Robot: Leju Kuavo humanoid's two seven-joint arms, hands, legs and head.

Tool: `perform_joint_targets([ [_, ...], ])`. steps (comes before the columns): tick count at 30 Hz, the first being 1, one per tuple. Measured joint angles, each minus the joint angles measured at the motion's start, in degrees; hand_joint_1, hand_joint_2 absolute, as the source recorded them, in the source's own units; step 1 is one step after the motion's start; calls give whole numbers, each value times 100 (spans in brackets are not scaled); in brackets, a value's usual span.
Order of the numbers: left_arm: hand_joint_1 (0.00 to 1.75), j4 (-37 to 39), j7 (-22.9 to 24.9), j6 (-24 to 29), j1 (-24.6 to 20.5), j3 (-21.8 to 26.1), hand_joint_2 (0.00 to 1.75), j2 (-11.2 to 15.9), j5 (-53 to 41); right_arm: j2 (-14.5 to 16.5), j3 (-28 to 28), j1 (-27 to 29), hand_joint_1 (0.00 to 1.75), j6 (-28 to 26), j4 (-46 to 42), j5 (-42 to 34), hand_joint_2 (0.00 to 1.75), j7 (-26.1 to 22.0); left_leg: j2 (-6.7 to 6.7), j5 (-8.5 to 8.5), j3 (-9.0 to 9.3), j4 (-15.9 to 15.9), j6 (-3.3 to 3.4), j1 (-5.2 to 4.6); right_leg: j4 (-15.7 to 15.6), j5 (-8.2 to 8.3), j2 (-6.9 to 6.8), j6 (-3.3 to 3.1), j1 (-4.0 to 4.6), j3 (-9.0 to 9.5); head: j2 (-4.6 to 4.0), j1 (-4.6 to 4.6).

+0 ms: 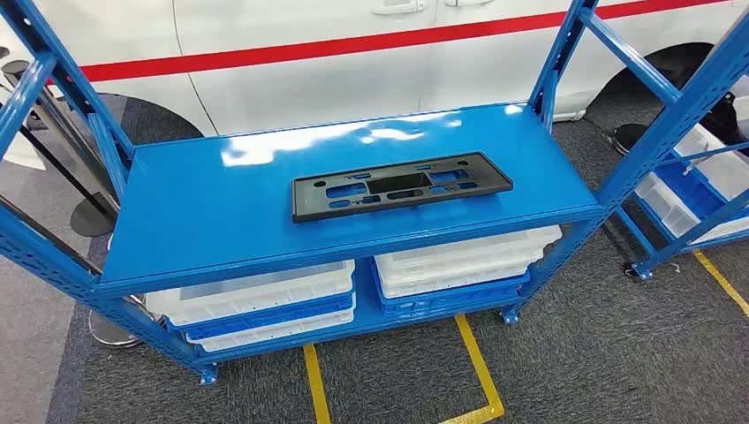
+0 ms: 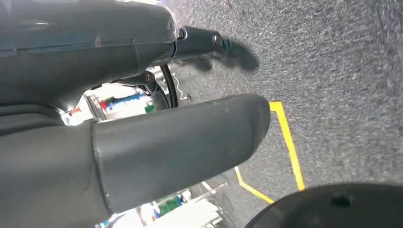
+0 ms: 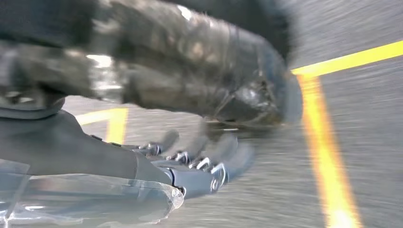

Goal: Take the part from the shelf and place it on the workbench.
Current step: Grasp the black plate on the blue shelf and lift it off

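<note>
Blue shelf (image 1: 221, 212), grey carpet. Item 1: black plastic part (image 1: 402, 185), flat at the top tier's middle. Likely light, stiff, cut-outs; grasp both short ends. Left hand (image 2: 157, 142), right hand (image 3: 190, 166): released, empty, near floor.

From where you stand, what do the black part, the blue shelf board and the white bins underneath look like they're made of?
The black part looks like moulded plastic: matte, thin, with cut-out openings. The blue shelf board looks like painted sheet metal: glossy, with bright reflections along its back edge. The white bins look like semi-matte plastic, stacked with blue ones; small perforations show low on their walls. None of this is certain from looks alone.
</note>
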Motion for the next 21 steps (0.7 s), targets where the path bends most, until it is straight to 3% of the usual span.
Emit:
perform_joint_targets([
  [3, 0, -17, -2, -9, 17, 72, 0, -3, -1, -188, -73, 70, 0, -70, -262, 28, 0, -176, 0, 0, 0, 1, 1, 0, -1, 1, 0, 1, -1, 0, 0, -1],
  [5, 0, -55, 10, -41, 42, 138, 0, -15, -7, -395, -189, 287, 0, -359, -897, 132, 0, 67, -4, 0, 0, 1, 1, -2, -1, 1, -7, 2, -2, 3, 0, 1],
  [9, 0, -194, 133, -87, 120, 316, 0, -104, -42, -753, -643, 964, 0, -1100, -3194, 870, 0, 630, -1, -1, -5, 1, 2, -5, -1, 4, 0, 7, -4, 1, 0, -1],
  [14, 0, -246, 165, 97, 140, 527, 0, -205, -103, -881, -1132, 1275, 0, -1414, -5830, 1768, 0, 989, 14, 0, 8, 1, 2, 0, -1, 9, 13, 14, 0, -3, 0, -1],
  [21, 0, -246, 123, 211, 143, 693, 0, -259, -166, -920, -1273, 1256, 0, -1220, -7490, 2026, 0, 459, 7, 4, 5, 1, 5, 1, 1, 10, 9, 15, 1, 4, 0, 0],
])
